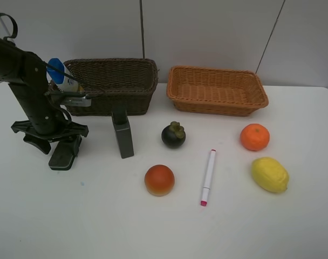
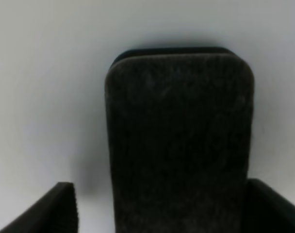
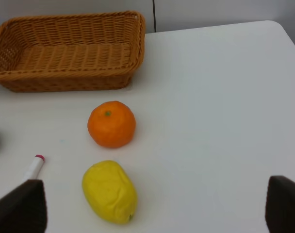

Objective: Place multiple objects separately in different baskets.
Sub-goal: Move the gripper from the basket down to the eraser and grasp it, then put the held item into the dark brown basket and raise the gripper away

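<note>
**1. Arm pose**
- The L arm (image 1: 32, 97) stands near-vertical at the left side of the table (image 1: 99, 232), wrist down. The L gripper (image 2: 164, 204) is lowered over the dark flat block (image 1: 63, 155).
- In the L wrist view the block lies lengthwise between the fingers. One finger (image 2: 55, 208) has a strip of table between it and the block; the other sits right at the block's edge. The jaws are part-way in, astride the block, and not clamped.
- The R gripper (image 3: 152, 206) has its jaws wide with nothing between them.

**2. Markings**
- No legible text. The label on the white bottle (image 1: 64, 78) carries blue print too small to read.

**3. Objects, near to far**
- Front row: the red-orange fruit (image 1: 159, 179), round with a paler underside; the marker (image 1: 208, 177), white and lying flat with its pink tip nearest; the lemon (image 1: 270, 174), yellow and wrinkled.
- Mid row: the block, which is dark with rounded corners and a felt-like face; the box bottle (image 1: 122, 137), grey-green and upright; the mangosteen (image 1: 173, 135), dark with a green calyx; the orange (image 1: 254, 136).
- Rear: the dark brown basket (image 1: 121, 102) holds the white bottle with its blue cap, at the basket's left end and partly behind the arm. The tan basket (image 1: 217, 102) is just beside it to the right.
</note>
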Controlling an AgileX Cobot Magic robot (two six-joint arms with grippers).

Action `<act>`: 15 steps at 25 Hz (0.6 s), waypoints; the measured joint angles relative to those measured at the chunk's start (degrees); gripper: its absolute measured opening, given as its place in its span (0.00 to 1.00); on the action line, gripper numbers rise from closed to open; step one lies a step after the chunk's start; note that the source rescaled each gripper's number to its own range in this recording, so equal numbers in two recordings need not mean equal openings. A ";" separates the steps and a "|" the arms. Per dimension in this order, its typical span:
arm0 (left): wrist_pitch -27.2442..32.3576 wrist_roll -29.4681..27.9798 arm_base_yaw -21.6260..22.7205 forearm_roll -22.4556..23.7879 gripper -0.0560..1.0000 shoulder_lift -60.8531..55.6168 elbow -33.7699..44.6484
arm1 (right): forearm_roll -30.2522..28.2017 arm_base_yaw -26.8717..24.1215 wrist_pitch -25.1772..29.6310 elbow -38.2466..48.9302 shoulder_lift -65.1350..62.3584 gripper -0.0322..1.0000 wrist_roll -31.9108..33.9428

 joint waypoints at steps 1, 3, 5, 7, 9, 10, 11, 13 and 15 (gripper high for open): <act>0.36 -0.06 0.00 0.00 0.32 0.00 -0.05 | 0.00 0.00 0.00 0.00 0.00 1.00 0.00; 1.38 -0.11 0.00 0.00 0.32 0.00 -0.05 | 0.00 0.00 0.00 0.00 0.00 1.00 0.00; 2.53 -0.11 0.00 0.11 0.32 0.00 -0.05 | 0.00 0.00 0.00 0.00 0.00 1.00 0.00; 3.44 -0.06 0.00 0.16 0.32 0.00 -0.05 | 0.00 0.00 0.00 0.00 0.00 1.00 0.00; 4.82 0.07 0.00 0.16 0.32 -0.96 -0.05 | 0.00 0.00 0.00 0.00 0.00 1.00 0.00; 5.63 0.12 0.00 0.08 0.32 -1.92 -0.05 | 0.00 0.00 0.00 0.00 0.00 1.00 0.00; 6.16 0.45 0.00 -0.61 0.32 -3.61 -0.05 | 0.00 0.00 0.00 0.00 0.00 1.00 0.00; 6.62 1.53 0.00 -2.35 0.32 -8.54 -0.05 | 0.00 0.00 0.00 0.00 0.00 1.00 0.00; 6.94 3.87 0.00 -5.13 0.32 -13.67 -0.63 | 0.00 0.00 0.00 0.00 0.00 1.00 0.00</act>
